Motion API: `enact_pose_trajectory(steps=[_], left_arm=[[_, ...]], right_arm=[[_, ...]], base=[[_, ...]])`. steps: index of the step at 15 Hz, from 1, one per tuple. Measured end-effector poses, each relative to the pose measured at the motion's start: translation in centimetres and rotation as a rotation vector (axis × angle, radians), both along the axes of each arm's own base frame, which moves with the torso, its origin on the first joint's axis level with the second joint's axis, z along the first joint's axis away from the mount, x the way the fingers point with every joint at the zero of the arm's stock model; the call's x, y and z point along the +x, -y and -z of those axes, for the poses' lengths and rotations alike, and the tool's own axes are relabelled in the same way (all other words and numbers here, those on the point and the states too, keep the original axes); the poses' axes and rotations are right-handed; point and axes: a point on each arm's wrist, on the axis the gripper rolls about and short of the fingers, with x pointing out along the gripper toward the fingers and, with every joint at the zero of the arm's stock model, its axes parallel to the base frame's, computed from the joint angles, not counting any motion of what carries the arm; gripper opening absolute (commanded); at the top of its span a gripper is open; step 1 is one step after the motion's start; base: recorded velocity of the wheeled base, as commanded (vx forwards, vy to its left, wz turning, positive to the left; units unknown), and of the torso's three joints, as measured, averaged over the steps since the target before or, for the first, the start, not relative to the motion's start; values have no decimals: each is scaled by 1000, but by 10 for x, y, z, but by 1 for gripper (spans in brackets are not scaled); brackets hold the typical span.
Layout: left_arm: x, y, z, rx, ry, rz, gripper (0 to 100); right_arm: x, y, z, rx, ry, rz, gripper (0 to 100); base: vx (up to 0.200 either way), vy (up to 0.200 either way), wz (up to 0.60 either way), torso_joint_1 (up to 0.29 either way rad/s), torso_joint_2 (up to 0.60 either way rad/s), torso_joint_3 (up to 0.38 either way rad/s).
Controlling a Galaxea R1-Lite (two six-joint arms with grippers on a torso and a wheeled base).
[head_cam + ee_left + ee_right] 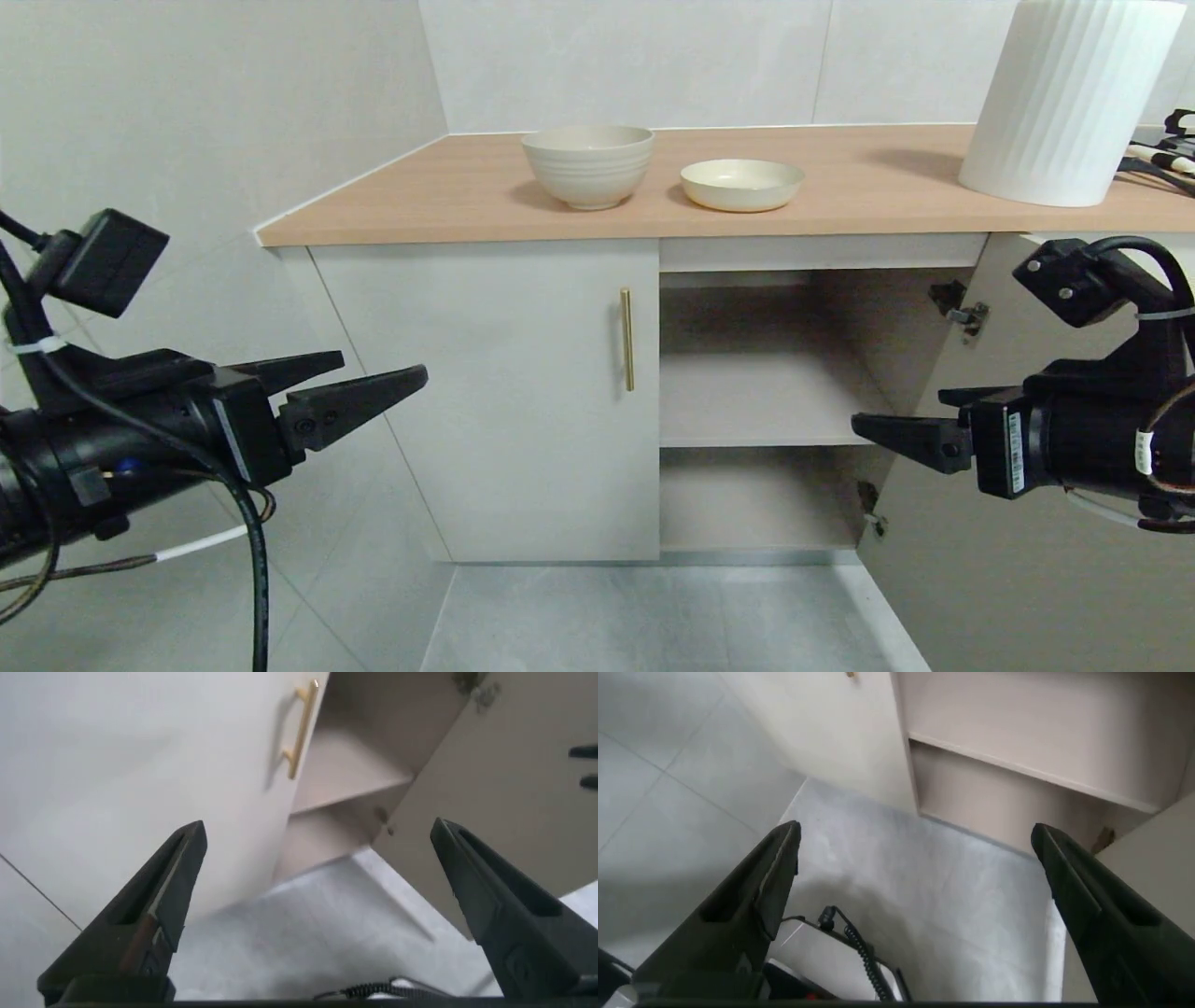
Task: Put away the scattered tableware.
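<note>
The left gripper (383,366) is released, its two black tapered fingers spread wide with nothing between them. It hangs low on the left, out in front of the closed pale grey cabinet door (523,401) and well apart from it. The right gripper (896,411) is likewise released and bare, level with the open cabinet compartment (756,397) and just in front of the swung-out pale grey door (980,560) on the right.

From the left wrist, the gap between the fingers looks onto the slim brass bar handle (299,728) on the closed door, the edge of the pale inner shelf (350,789) and the grey tiled floor (318,924). From the right wrist, the gap looks into the same compartment from the other side. That view adds a coiled black cable (861,950) lying low over the floor.

The head view gives what sits higher up. On the light wood-grain countertop (448,201) above the cabinet stands a deep cream ribbed ceramic bowl (588,166), upright, over the closed door. Just beside it, not touching, is a shallow cream ceramic dish (742,184), over the open compartment. Both are well above and apart from the grippers. Farther right on the counter stands a tall white fluted cylindrical container (1064,103), with some dark utensils (1158,154) at the edge behind it.
</note>
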Motion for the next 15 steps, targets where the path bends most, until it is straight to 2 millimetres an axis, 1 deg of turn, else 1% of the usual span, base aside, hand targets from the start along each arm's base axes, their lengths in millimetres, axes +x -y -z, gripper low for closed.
enact_pose_trajectory(steps=[1,6,15], left_arm=[[0,0,-2,-2,7,3,100],[0,0,-5,-4,15,11,100],[2,1,-5,-5,14,10,100]], right_arm=[[0,0,0,0,1,1,100],[-3,2,-3,7,14,1,100],[-4,2,-2,5,10,-4,100]], base=[[0,0,0,0,0,0],[200,0,0,1,0,2],[200,0,0,3,5,1]])
